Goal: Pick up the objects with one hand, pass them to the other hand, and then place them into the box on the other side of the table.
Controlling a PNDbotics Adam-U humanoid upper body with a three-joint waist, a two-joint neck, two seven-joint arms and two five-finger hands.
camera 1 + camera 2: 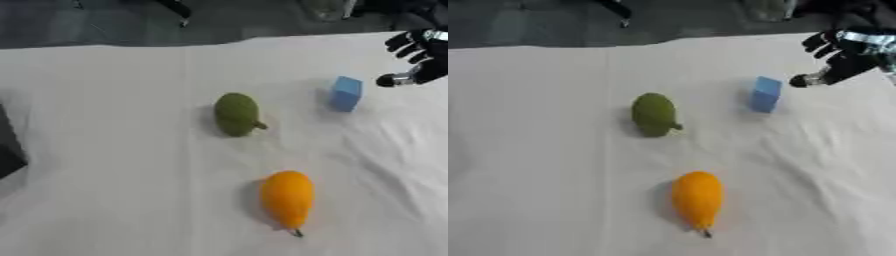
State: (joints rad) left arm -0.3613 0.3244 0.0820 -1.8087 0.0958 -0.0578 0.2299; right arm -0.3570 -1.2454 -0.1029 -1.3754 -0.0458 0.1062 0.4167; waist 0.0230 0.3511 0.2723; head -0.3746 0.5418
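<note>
Three objects lie on the white cloth (105,200). A blue block (766,94) stands at the right, a green fruit (237,114) with a short stem lies in the middle, and an orange pear-shaped fruit (287,197) lies nearest me. My right hand (840,56) hovers at the upper right, above and to the right of the blue block, apart from it, its fingers spread and relaxed with nothing in them. The left hand does not show.
A dark object (10,155) sits at the left edge of the left eye view. The table's far edge runs across the top, with dark floor and a glassy object (767,9) behind it.
</note>
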